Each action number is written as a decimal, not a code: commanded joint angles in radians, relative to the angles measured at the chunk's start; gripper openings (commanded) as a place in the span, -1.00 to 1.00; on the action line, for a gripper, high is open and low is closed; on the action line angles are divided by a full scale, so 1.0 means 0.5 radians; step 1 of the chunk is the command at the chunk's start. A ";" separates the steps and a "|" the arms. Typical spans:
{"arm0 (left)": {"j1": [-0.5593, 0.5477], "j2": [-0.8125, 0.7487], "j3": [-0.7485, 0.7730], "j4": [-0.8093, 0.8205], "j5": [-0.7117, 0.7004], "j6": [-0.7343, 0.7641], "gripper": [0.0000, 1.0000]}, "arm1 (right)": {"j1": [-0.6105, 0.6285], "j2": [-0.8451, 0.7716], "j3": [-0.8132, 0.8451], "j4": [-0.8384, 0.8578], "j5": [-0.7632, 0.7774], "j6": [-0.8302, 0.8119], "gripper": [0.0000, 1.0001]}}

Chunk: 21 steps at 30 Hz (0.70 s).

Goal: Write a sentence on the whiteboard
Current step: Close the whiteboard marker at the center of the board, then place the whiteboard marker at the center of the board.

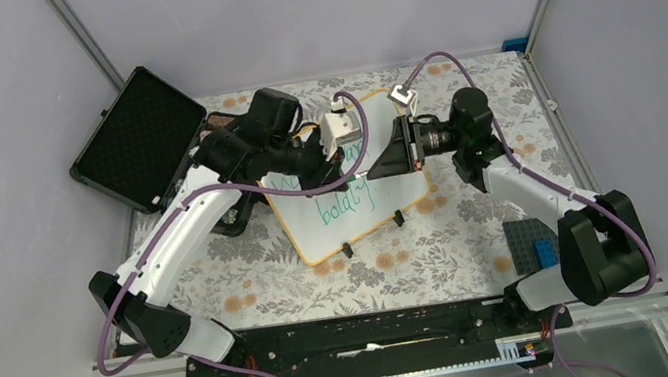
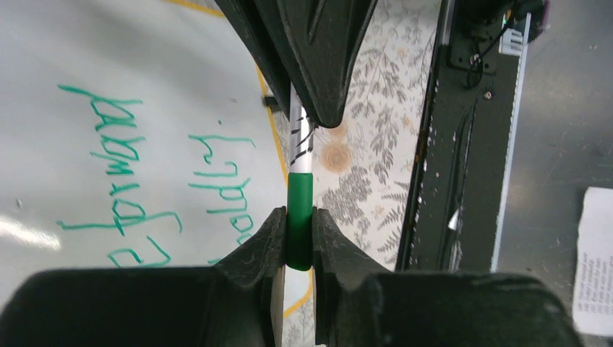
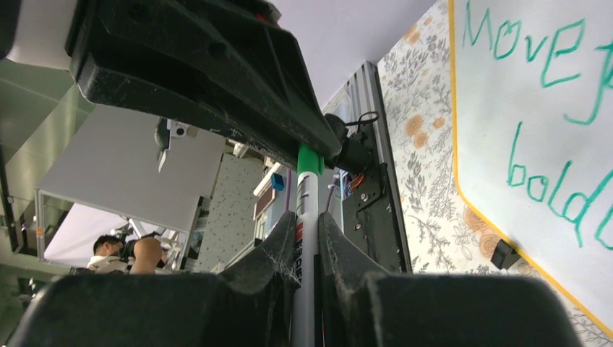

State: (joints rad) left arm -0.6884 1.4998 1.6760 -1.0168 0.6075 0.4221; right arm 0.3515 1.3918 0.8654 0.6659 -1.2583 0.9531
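Observation:
The whiteboard (image 1: 347,232) lies tilted on the flowered table, orange-rimmed, with two black clip feet on its near edge. The sentence (image 3: 531,43) is in green, "Move f…" above "bold…"; the top view shows "boldly" (image 1: 344,203) and parts of the upper line, the rest under the arms. Both grippers meet above the board's middle, holding one marker between them. My left gripper (image 2: 298,215) is shut on the marker's green cap (image 2: 299,210). My right gripper (image 3: 306,220) is shut on its white barrel (image 3: 305,210). In the top view the left gripper (image 1: 326,163) and right gripper (image 1: 386,158) hide all but a short piece of the marker.
An open black foam-lined case (image 1: 140,138) stands at the back left, partly beneath the left arm's forearm and wrist. A grey baseplate with a blue brick (image 1: 533,243) lies by the right arm's base. The black mounting rail (image 1: 363,331) runs along the near edge.

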 commanded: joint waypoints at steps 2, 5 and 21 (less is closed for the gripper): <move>-0.002 -0.110 -0.150 0.450 0.146 0.070 -1.00 | -0.204 -0.077 0.209 -0.106 -0.124 -0.129 -0.56; 0.013 -0.136 -0.222 0.421 0.166 0.090 -1.00 | -0.369 -0.120 0.272 -0.208 -0.169 -0.211 -0.03; 0.108 0.077 -0.139 0.236 0.383 -0.346 -1.00 | -1.012 -0.060 0.855 -0.547 -0.495 -0.193 0.68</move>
State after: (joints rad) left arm -0.6598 1.5162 1.5589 -0.8894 0.7094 0.3313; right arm -0.1341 1.3586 1.2331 0.4160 -1.4570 0.7948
